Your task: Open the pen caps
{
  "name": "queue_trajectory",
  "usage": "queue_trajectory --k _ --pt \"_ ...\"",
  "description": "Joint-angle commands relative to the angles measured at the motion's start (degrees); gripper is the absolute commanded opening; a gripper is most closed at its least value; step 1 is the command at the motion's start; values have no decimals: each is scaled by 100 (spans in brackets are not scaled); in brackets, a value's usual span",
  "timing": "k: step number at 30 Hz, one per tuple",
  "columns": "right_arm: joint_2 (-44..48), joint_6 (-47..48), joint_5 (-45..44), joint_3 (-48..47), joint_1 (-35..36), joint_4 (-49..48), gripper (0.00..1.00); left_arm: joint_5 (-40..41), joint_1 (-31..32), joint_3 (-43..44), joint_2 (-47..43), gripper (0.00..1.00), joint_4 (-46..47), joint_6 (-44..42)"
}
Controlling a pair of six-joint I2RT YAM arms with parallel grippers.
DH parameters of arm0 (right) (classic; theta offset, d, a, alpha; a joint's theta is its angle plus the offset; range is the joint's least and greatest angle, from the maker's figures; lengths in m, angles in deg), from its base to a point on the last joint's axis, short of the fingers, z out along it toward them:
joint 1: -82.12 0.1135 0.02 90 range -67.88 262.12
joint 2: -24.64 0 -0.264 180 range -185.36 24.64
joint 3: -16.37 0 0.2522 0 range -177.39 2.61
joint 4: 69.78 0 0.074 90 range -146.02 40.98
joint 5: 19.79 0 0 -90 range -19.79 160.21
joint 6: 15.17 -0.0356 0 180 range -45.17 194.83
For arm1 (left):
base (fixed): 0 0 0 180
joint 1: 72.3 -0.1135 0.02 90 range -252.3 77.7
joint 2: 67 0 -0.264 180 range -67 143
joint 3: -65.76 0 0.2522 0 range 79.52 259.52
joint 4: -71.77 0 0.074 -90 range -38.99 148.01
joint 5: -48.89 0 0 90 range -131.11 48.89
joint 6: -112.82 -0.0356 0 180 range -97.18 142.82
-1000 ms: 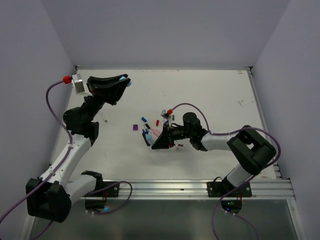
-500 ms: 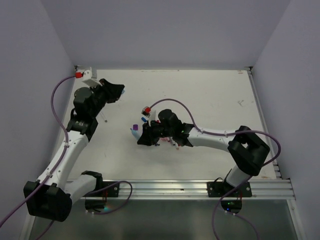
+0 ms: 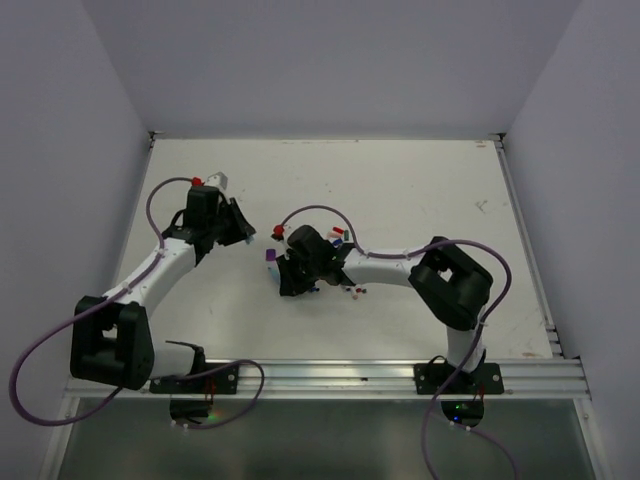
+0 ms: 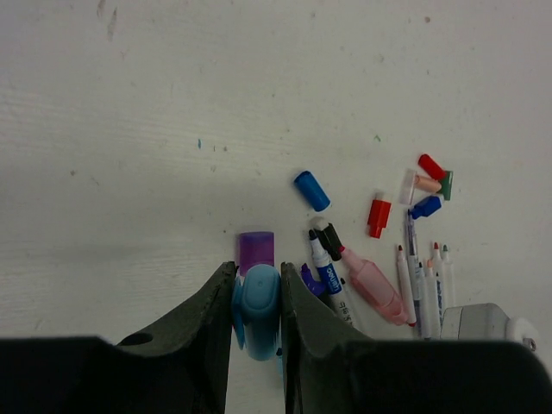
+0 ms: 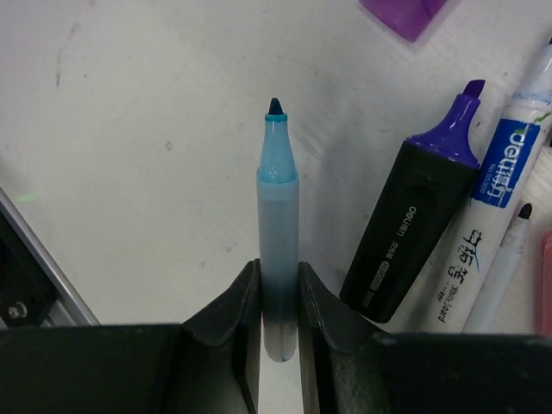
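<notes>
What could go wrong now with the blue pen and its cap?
1. The right claw grips the light blue pen with its tip bare. If it dips, the tip might scribble on the table.
2. The purple highlighter lies right beside that claw and could get knocked.
3. The left claw pinches the rounded light blue cap. It might slip out and roll toward the purple cap and the pens.

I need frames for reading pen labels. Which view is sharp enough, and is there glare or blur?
Right wrist: sharp, no glare, print on the purple highlighter legible. Left wrist: evenly lit, purple cap crisp, lettering too small. Top: soft shadows, no blur, that cap a mere speck.
</notes>
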Motion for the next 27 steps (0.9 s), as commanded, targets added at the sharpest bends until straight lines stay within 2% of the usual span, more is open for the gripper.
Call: queue_trajectory --k 1,5,18,23,27 --pt "-155 -84 -6 -400 46 216 1 -536 -2 -206 231 11 455 121" --pt "-366 -128 38 -646 37 339 9 -660 50 -356 643 12 772 279" --pt "-744 -339 56 -1007 28 620 16 -326 94 -821 1383 15 1397 499" --pt "-735 -366 20 -998 28 682 24 -107 94 -901 1409 23 1670 526" --pt "-718 -366 20 -990 37 761 27 104 86 -883 1401 30 1635 526"
